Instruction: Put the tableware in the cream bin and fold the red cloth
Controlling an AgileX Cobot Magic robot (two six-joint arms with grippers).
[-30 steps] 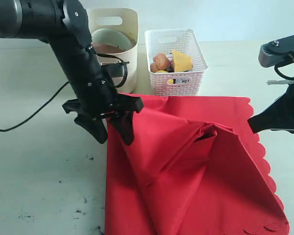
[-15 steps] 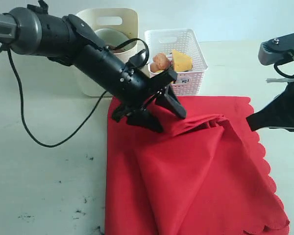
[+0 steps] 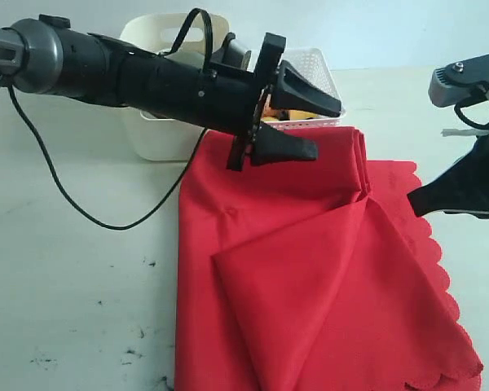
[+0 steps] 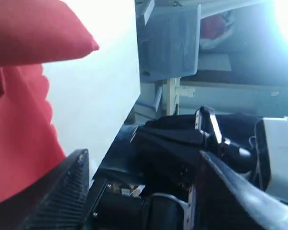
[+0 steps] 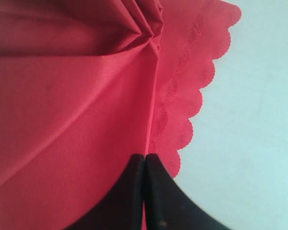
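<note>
The red cloth point(image 3: 310, 269) lies half folded on the white table, with a raised bunch at its far edge. My left gripper point(image 3: 328, 129) reaches across from the left, high over that far edge and in front of the white basket point(image 3: 159, 138). Its jaws stand wide apart, and in the left wrist view nothing lies inside the gripper point(image 4: 141, 154); the cloth point(image 4: 19, 96) shows off to one side. My right gripper point(image 3: 413, 208) is shut, its tips point(image 5: 145, 155) over the cloth point(image 5: 72, 96) just inside the scalloped hem. The arm hides the tableware.
A white lattice basket point(image 3: 319, 65) stands right of the cream bin, mostly behind my left gripper. A black cable point(image 3: 73, 208) loops over the table on the left. The left wrist view looks past the table edge point(image 4: 129, 96) at the right arm point(image 4: 206, 143).
My left arm swung from the cloth's left edge up and rightward to its far edge, still open. The cloth's folds shifted with it and now bunch at the back. The right arm stayed put.
</note>
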